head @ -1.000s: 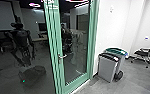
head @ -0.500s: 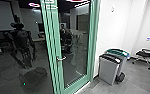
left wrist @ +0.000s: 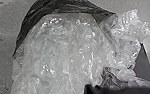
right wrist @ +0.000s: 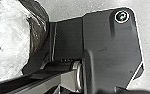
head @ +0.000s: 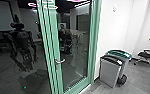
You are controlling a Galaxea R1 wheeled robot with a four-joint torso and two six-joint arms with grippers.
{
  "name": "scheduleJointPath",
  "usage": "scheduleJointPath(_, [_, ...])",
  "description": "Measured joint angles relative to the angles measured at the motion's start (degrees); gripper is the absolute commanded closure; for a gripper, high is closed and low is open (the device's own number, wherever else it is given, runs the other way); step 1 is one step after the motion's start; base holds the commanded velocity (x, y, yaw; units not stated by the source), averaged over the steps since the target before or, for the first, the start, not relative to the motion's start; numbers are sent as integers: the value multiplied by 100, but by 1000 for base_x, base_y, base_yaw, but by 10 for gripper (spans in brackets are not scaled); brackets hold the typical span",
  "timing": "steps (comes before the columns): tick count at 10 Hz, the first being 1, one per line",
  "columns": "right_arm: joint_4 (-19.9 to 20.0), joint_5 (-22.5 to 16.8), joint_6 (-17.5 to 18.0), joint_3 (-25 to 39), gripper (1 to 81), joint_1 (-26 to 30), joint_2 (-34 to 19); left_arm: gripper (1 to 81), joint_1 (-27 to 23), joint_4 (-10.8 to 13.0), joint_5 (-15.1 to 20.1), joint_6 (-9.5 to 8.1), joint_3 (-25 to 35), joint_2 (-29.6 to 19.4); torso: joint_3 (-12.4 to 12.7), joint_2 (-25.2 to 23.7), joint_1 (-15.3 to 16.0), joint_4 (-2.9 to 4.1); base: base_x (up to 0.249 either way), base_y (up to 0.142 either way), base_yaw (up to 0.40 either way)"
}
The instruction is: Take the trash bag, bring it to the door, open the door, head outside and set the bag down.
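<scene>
Office room, grey floor [head: 133, 75], white wall [head: 116, 27]. Green-framed glass door [head: 53, 42] about 12 o'clock, handle [head: 60, 61] about 11; looks shut. 2 bins [head: 109, 73] at 1 o'clock, chair [head: 147, 54] at 2. Robot shape [head: 22, 43] in the glass at 10, probably a reflection.

Trash bag [left wrist: 63, 50], clear with dark edging, is down by the robot, beside its base plate [right wrist: 103, 37]. Left gripper and right gripper: can't tell if released or clenched on it.

Risks: thin film could slip or tear if the hold is poor; bag could snag on the base or get pinched at the frame; reflections could spoil depth, so a handle reach misses or knocks glass.
</scene>
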Motion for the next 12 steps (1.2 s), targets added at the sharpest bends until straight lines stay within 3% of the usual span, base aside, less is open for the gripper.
scheduleJointPath(12, [-2, 2, -6, 0, 10, 0, 1, 811, -2, 4, 0, 2, 0, 44, 0, 0, 2, 0, 181, 0, 0])
